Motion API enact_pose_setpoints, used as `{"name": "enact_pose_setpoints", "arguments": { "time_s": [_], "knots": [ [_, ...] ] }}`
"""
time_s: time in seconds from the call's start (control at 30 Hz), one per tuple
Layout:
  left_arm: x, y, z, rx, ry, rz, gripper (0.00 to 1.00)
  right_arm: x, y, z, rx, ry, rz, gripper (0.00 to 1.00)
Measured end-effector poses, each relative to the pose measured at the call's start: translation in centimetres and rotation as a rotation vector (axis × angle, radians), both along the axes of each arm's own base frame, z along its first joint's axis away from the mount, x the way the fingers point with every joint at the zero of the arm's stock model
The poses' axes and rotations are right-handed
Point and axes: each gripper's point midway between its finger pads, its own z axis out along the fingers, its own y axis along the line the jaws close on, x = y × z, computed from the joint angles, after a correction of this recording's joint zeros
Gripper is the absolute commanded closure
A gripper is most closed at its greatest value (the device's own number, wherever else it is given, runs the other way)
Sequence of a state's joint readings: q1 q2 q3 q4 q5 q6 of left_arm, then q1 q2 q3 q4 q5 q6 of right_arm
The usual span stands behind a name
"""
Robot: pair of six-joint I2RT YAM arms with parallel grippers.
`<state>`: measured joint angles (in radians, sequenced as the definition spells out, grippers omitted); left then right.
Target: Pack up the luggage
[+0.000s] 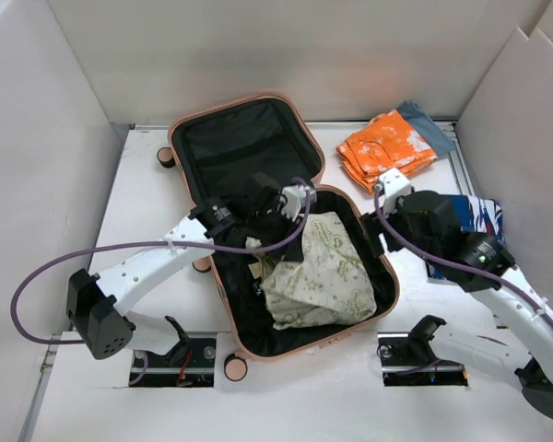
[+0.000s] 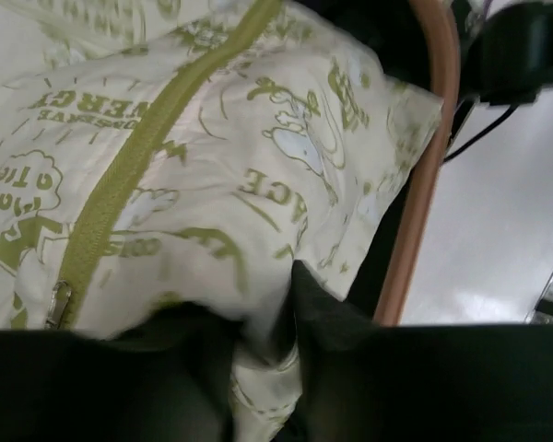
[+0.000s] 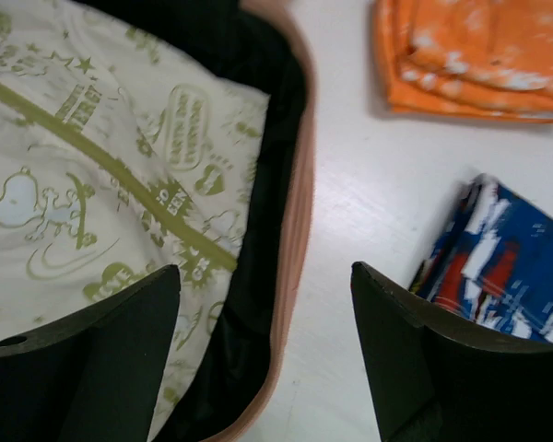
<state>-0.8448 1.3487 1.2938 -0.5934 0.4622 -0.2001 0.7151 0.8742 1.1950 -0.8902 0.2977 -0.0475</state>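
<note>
Luggage (image 1: 244,138) lies open at the middle of the counter (image 1: 147,212). Its 2 pink-rimmed halves are spread flat, the lid toward the far edge and the deeper half toward the near edge. Both halves are lined in black, and a small pink wheel (image 1: 235,368) shows at the near end.

A cream garment (image 1: 318,272) printed with green cartoon figures and lettering fills most of the near half, rumpled, with a green zip (image 2: 138,157) running across it.

The left gripper (image 1: 261,244) reaches in from the left side over the hinge line. In the left wrist view (image 2: 267,359) its jaws are clamped on a fold of the cream garment (image 2: 212,138), which is pinched down between the 2 black fingers (image 2: 369,378).

The right gripper (image 1: 376,235) hangs just beside the right rim of the near half. In the right wrist view (image 3: 265,276) its jaws stand wide apart and hold nothing; one finger (image 3: 111,350) is over the cream garment (image 3: 74,184) and the other is over bare counter outside the rim.

An orange folded cloth (image 1: 387,147) with white blotches lies toward the far right corner, on top of a grey-blue piece (image 1: 433,124). A blue patterned cloth (image 1: 479,216) with white and red marks lies by the right edge, partly hidden under the right arm. Both cloths are apart from the luggage.
</note>
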Motion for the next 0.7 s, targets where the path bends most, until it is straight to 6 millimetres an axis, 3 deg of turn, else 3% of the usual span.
{"name": "enact_pose_setpoints", "arguments": {
  "time_s": [0.07,0.1,0.13,0.23,0.47,0.6,0.63,0.7],
  "knots": [
    [-1.3,1.2,-3.0,0.056,0.048,-0.018,0.43,-0.7,1.0,-2.3,-0.011,0.064,0.058,0.19],
    [-1.9,1.7,-4.0,0.08,0.062,-0.027,0.08,-1.1,1.5,-3.4,-0.015,0.096,0.087,0.19],
    [-2.3,2.1,-4.6,0.097,0.065,-0.041,0.03,-1.5,2.0,-4.2,-0.014,0.123,0.113,0.19],
    [-3.7,2.8,-4.6,0.104,0.046,-0.082,0.0,-2.5,3.0,-5.6,0.006,0.177,0.171,0.19],
    [-5.2,4.7,-0.1,0.034,-0.101,-0.157,0.0,-3.9,5.2,-7.7,0.077,0.265,0.231,0.22],
    [-3.8,4.2,5.9,-0.038,-0.248,-0.159,0.0,-4.7,8.2,-8.1,0.105,0.291,0.307,0.29],
    [-2.7,4.2,8.6,-0.078,-0.321,-0.126,0.04,-5.0,9.3,-8.0,0.116,0.289,0.334,0.32],
    [-0.9,4.6,11.5,-0.114,-0.408,-0.052,0.18,-5.6,11.6,-7.9,0.135,0.282,0.387,0.34]
  ]
}}
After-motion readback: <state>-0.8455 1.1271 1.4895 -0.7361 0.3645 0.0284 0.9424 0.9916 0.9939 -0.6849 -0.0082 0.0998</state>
